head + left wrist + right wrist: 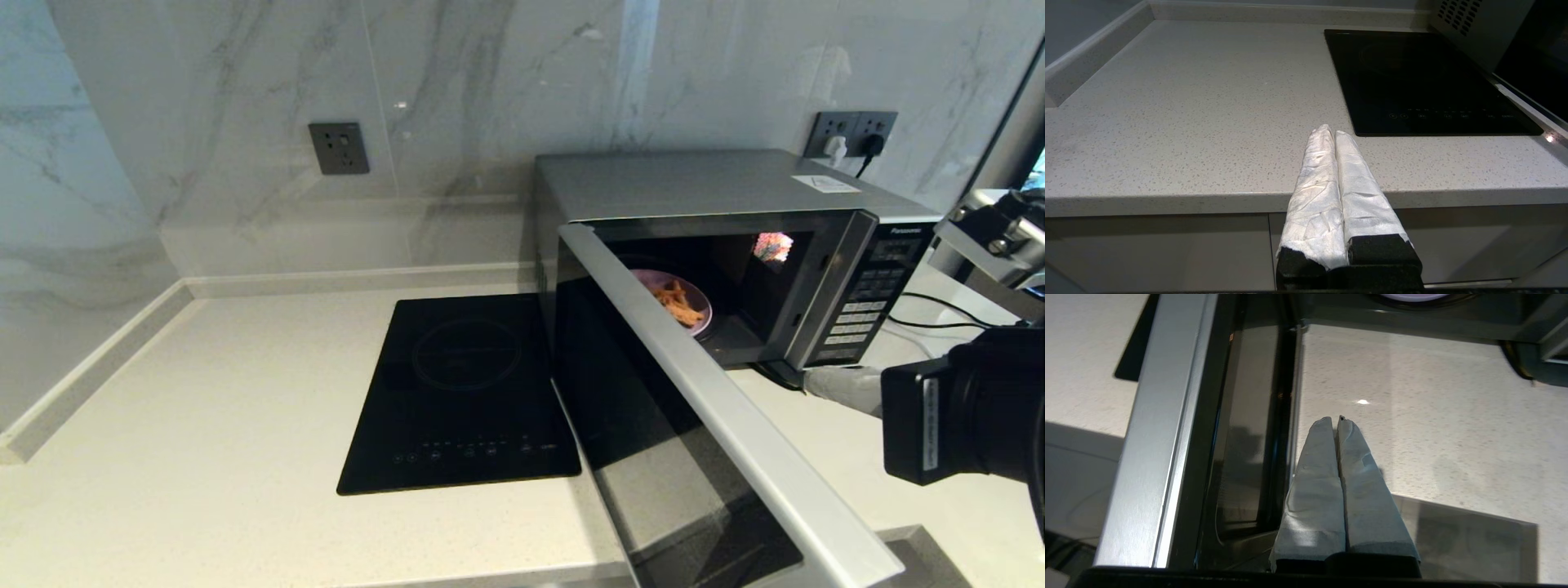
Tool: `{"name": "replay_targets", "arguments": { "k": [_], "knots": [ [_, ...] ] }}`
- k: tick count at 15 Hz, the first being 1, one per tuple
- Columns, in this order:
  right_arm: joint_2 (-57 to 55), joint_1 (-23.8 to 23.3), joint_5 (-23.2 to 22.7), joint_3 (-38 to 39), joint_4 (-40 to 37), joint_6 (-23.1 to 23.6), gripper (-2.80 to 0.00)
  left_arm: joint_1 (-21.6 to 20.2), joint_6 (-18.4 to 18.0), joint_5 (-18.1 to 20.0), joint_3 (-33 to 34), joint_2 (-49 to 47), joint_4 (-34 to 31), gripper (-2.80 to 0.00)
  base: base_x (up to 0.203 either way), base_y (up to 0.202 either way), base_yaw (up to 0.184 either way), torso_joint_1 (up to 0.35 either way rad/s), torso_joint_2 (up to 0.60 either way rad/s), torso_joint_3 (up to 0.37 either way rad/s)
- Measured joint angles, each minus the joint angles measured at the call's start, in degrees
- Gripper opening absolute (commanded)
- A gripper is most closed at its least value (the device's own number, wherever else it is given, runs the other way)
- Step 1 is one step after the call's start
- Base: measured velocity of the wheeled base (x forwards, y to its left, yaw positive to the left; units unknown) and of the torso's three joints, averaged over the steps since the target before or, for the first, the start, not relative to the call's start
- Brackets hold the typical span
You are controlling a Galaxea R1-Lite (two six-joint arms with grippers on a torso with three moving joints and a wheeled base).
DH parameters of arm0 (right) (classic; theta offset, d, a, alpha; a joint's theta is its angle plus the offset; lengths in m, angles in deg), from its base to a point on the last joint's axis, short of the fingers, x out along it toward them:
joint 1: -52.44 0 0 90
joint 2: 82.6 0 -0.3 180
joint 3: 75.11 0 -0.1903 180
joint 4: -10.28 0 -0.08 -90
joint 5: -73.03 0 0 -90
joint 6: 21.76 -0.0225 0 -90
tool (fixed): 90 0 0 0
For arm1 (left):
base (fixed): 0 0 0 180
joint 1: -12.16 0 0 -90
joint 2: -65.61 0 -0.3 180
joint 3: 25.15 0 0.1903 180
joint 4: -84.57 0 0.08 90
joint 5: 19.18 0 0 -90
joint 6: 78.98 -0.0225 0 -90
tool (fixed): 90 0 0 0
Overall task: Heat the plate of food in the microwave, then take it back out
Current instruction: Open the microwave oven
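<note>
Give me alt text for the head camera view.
A silver microwave stands on a pale counter with its door swung open and a purple plate of fries inside. A black cooktop lies beside it.

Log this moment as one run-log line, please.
microwave: door open | plate of food: inside | right gripper: shut, empty, before opening | left gripper: shut, parked over counter edge

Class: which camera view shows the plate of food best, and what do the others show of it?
The head view: the plate of food sits inside the open microwave, fries visible. The right wrist view catches only a sliver of its rim. The left wrist view shows none of it.
</note>
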Motion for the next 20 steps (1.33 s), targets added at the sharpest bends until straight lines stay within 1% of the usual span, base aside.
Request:
{"name": "replay_targets", "arguments": {
  "k": [4,8,10,16,20],
  "knots": [
    [-1.57,6.17,-0.13,-0.13,0.52,-2.03,-2.8,-0.01,0.0,-0.02,0.0,0.0,0.0,-2.8,0.0,0.0,0.0,0.0,0.0,0.0],
    [-5.33,11.81,-0.18,-3.41,0.79,-2.71,-2.8,-0.01,-0.02,0.0,0.0,0.0,-0.02,-2.8,0.0,0.0,0.0,0.0,0.0,0.0],
    [-6.85,13.54,-0.13,-4.86,0.79,-2.67,-2.8,-0.01,-0.02,-0.02,0.0,0.0,-0.01,-2.8,0.0,0.0,0.0,0.0,0.0,0.0],
    [-9.49,16.41,-0.13,-6.47,0.79,-2.51,-2.8,-0.01,-0.01,-0.02,0.0,0.0,-0.01,-2.8,0.0,0.0,0.0,0.0,0.0,0.0],
    [-11.68,18.87,0.06,-9.36,0.68,-2.41,-2.8,-0.01,0.0,-0.02,0.0,0.0,0.0,-2.8,0.0,0.0,0.0,0.0,0.0,0.0]
  ]
}}
